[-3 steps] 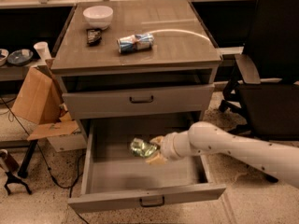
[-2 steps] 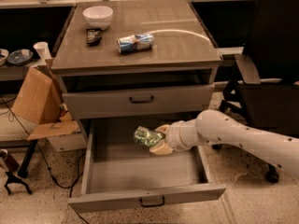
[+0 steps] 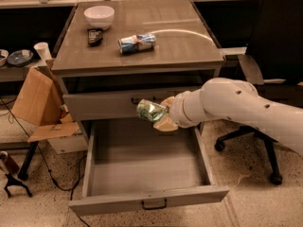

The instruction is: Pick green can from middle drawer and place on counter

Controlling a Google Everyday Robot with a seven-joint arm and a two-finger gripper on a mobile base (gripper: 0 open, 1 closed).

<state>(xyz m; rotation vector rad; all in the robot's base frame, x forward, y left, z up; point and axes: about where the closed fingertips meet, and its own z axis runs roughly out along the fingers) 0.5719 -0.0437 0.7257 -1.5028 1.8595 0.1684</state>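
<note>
1. Green can (image 3: 151, 111): held in the air and tilted onto its side, above the open drawer and clear of its floor. It hangs just in front of the upper drawer (image 3: 104, 105), whose dark handle is partly hidden behind it.
2. The end effector (image 3: 160, 113) is closed on the green can's right end, with one pale finger (image 3: 166, 101) above it and the other below. The can's left end sticks out free.
3. The white arm (image 3: 236, 105) reaches in from the right, crossing in front of the cabinet's right edge.
4. The middle drawer (image 3: 147, 201) is pulled well out beneath the can, its grey floor in plain view, with a small dark pull on its front.
5. The worktop (image 3: 184, 51) carries a blue-and-white can (image 3: 137, 43) lying on its side near the middle. A white bowl (image 3: 99, 17) stands toward the far left corner, and a small dark object (image 3: 95, 35) (I cannot tell what it is) lies just in front of it.
6. A cardboard box (image 3: 35, 98) leans beside the cabinet on the left, and a black office chair (image 3: 279, 46) stands to the right, behind the arm.
</note>
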